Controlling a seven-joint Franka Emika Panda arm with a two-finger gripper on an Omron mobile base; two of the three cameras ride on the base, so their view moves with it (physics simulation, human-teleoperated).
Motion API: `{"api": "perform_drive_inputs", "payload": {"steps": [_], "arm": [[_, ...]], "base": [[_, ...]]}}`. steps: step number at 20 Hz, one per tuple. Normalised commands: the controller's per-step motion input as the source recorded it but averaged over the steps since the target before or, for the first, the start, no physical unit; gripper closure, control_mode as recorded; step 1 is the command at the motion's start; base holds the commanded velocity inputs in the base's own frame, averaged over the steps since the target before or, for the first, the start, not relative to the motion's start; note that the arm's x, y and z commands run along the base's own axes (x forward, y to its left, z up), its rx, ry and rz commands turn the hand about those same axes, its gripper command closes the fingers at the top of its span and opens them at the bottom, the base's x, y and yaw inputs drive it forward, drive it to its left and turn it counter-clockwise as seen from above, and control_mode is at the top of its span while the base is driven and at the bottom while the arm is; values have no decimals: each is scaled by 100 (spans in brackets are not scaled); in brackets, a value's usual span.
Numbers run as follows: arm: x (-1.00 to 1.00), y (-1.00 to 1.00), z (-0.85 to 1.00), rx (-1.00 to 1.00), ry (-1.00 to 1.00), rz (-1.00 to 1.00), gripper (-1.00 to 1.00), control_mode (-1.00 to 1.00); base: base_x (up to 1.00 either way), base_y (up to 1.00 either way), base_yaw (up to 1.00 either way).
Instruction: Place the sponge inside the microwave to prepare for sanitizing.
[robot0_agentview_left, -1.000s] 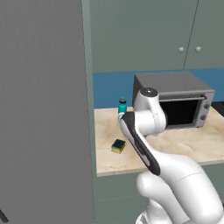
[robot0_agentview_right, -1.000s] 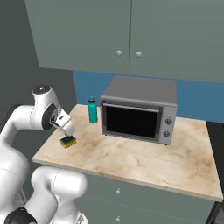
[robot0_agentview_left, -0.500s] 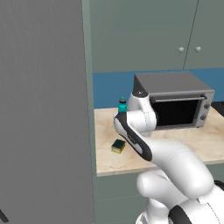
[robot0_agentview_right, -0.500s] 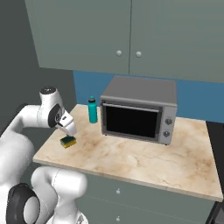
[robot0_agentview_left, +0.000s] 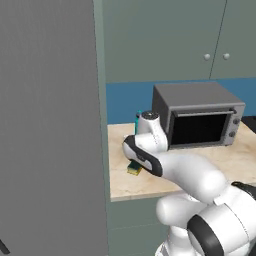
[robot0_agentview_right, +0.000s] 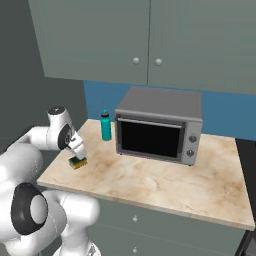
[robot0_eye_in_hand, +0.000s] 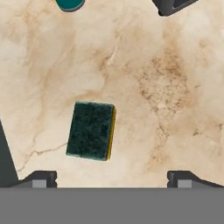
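Hovering just above the sponge (robot0_eye_in_hand: 91, 130), we have our gripper (robot0_agentview_right: 78, 153) spread wide with nothing between its fingertips (robot0_eye_in_hand: 40, 178), which stand well apart on either side of the hand view. The sponge lies flat on the marbled counter (robot0_agentview_right: 150, 180) near its left front corner, dark green side up, with a thin yellow edge showing along one long side; it is a small rectangular block and looks soft enough to squash under a hard pinch. It sits off-centre between our fingertips and slightly turned against their line, so we judge the main risk to be a lopsided close: one tip could meet the sponge first, push it along the smooth stone or twist it, and leave us with a corner grip that slips on the lift. Coming down too far could also press the tips into the counter. Farther back a teal bottle (robot0_agentview_right: 105, 125) stands upright near the wall, close enough that a wide swing of our hand might knock it over. Beyond it to the right sits a grey countertop oven (robot0_agentview_right: 159, 124) with a dark window, its door closed; any door in our way would have to be opened before the sponge can go in, and we cannot do that with a loaded hand.
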Motion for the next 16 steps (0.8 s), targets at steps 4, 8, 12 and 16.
{"api": "perform_drive_inputs", "payload": {"steps": [4,8,12,16], "arm": [[30,2,-26,1,1,-3,-100,-100],[35,0,-26,0,1,-2,-100,-100],[23,2,-29,0,0,-1,-100,-100],[14,8,-27,0,2,-2,-100,-100]], "base": [[0,0,0],[0,0,0],[0,0,0],[0,0,0]]}}
